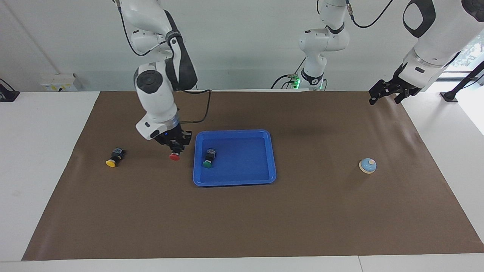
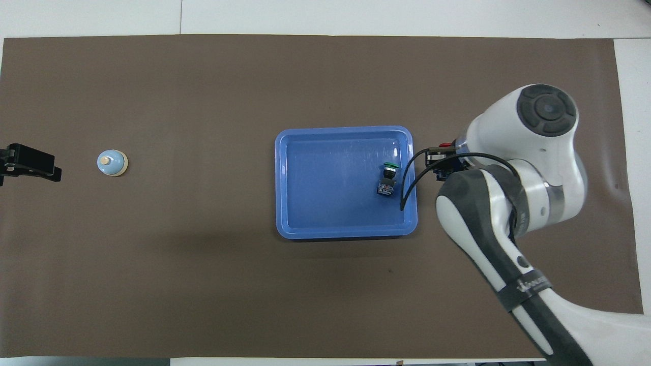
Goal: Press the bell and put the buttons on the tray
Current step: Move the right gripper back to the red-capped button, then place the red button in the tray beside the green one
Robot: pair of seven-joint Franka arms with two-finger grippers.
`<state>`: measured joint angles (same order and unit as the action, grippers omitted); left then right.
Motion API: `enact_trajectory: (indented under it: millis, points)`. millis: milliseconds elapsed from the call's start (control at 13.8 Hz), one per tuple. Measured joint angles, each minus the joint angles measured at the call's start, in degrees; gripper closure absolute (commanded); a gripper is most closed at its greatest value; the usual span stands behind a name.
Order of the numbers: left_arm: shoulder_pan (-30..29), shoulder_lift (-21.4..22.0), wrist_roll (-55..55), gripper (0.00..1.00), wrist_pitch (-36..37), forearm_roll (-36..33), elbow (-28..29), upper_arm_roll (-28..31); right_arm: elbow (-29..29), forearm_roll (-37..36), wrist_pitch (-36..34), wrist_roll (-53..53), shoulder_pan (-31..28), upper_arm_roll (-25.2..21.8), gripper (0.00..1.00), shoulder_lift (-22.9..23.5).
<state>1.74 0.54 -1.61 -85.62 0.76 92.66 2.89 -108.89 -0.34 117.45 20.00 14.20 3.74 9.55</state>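
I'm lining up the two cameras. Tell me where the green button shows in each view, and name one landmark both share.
Facing view: the green button lies inside the blue tray, at the tray's end toward the right arm, left of picture centre.
Overhead view: the same green button lies in the tray, right of picture centre.
Shared landmark: the light-blue bell on the brown mat, toward the left arm's end of the table.
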Motion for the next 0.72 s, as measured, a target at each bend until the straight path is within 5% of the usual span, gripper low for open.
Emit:
enact_trajectory:
  millis: [290,724]
  points:
    - [0.0,0.0,0.0,0.0,0.0,0.0,0.0,0.0,2.2,0.0,2.8,7.8,9.5,0.1,1.0,4.4]
    - [0.0,0.0,0.0,0.0,0.0,0.0,0.0,0.0,2.9,0.0,11.4,8.7,12.4,0.1,1.0,11.7]
